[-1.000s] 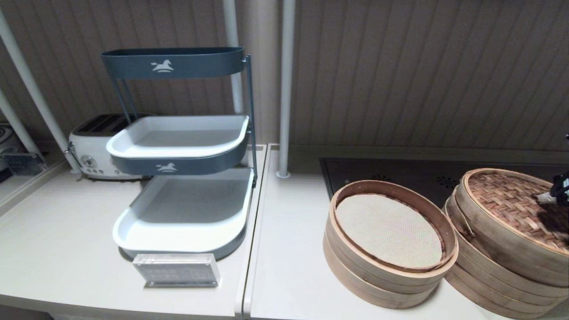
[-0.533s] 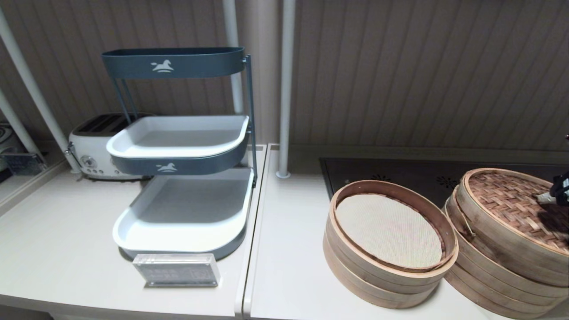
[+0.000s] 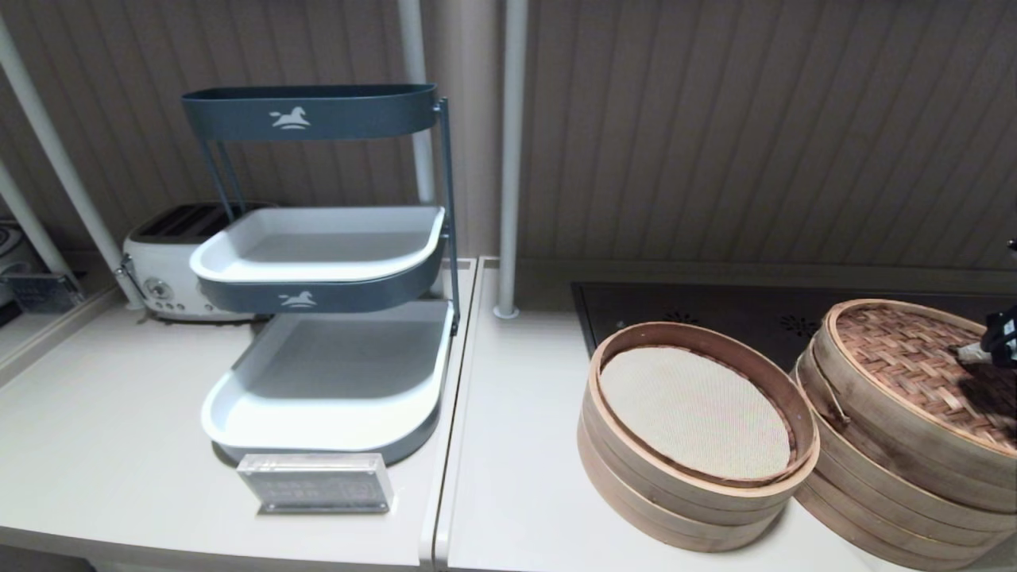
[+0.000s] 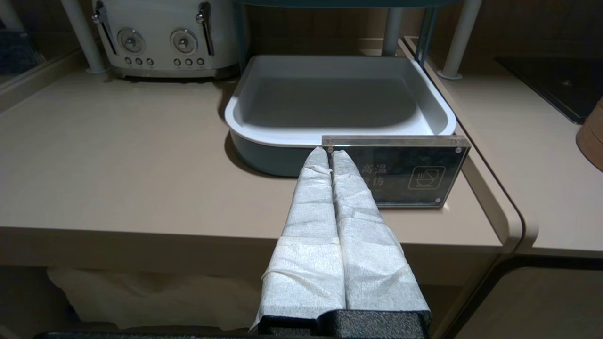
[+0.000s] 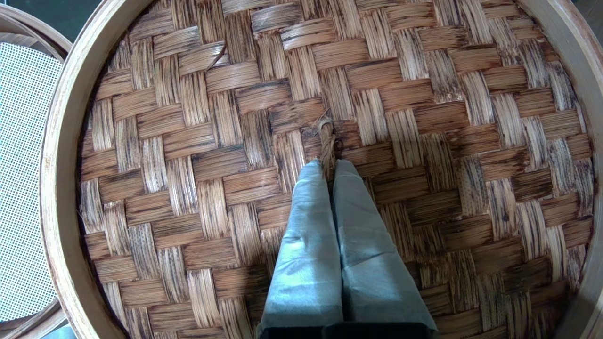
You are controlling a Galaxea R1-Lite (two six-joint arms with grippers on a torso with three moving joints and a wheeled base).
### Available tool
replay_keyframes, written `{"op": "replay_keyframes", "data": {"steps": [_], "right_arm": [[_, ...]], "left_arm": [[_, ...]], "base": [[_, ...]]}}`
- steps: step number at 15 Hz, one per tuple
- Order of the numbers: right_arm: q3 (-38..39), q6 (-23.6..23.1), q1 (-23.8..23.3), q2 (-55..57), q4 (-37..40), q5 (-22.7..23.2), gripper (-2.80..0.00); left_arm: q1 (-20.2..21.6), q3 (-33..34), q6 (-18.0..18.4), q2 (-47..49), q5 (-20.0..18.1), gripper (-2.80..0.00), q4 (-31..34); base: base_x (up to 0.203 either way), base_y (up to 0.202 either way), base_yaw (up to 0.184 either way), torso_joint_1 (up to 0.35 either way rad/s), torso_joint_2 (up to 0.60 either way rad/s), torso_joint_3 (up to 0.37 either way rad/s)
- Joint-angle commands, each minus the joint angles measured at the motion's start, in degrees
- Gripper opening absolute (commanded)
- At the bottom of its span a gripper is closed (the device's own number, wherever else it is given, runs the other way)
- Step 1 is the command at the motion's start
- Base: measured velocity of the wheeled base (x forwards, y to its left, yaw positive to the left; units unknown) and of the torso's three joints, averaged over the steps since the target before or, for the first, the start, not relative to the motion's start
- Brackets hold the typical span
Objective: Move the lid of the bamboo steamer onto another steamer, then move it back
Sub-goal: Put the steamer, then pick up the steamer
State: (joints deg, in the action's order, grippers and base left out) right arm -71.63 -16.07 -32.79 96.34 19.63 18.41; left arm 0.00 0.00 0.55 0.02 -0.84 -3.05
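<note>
My right hand point(image 5: 328, 165) points down at the middle of the bamboo steamer lid point(image 5: 264, 155), fingers pinched on its centre loop point(image 5: 326, 141). Lid sits slightly tilted atop another steamer point(image 3: 866, 485), right side of bench point(image 3: 508, 477). Left hand point(image 4: 329, 153) parked low by bench edge, fingers together.

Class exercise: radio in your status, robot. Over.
Right gripper shut on the lid's centre loop. Bamboo steamer lid atop right stack. Left gripper shut, parked. Nothing obstructing.

Surface finish, steamers and counter.
Round woven bamboo lid point(image 5: 330, 141): rough, fibrous, pale smooth hoop rim. Beige counter point(image 3: 119, 445): matt, smooth.
</note>
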Motion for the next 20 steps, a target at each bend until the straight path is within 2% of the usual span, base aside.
{"op": "replay_keyframes", "data": {"steps": [1, 4, 5, 12, 18, 20], "right_arm": [[0.0, -0.1, -0.1, -0.1, 0.1, 0.1, -2.80], [0.0, 0.0, -0.2, 0.2, 0.1, 0.1, -2.80], [0.1, 0.0, -0.2, 0.1, 0.1, 0.0, 0.00], [0.2, -0.2, -0.1, -2.5, 0.2, 0.5, 0.00], [4.6, 0.1, -0.2, -21.3, 1.5, 5.8, 0.00], [6.5, 0.1, 0.0, -27.6, 5.2, 7.2, 0.00]], "left_arm": [[0.0, 1.6, 0.0, -0.2, 0.0, -2.80, 0.0], [0.0, 1.6, 0.0, -0.2, 0.1, -2.80, 0.0], [0.0, 1.6, 0.1, -0.1, 0.0, -2.80, 0.0], [0.0, 1.6, 0.0, -0.1, 0.1, -2.80, 0.0], [0.0, 1.6, 0.1, -0.2, 0.0, -2.80, 0.0], [0.0, 1.6, 0.0, -0.1, 0.0, -2.80, 0.0]], "base": [[0.000, 0.000, 0.000, 0.000, 0.00, 0.000], [0.000, 0.000, 0.000, 0.000, 0.00, 0.000], [0.000, 0.000, 0.000, 0.000, 0.00, 0.000], [0.000, 0.000, 0.000, 0.000, 0.00, 0.000], [0.000, 0.000, 0.000, 0.000, 0.00, 0.000], [0.000, 0.000, 0.000, 0.000, 0.00, 0.000]]}}
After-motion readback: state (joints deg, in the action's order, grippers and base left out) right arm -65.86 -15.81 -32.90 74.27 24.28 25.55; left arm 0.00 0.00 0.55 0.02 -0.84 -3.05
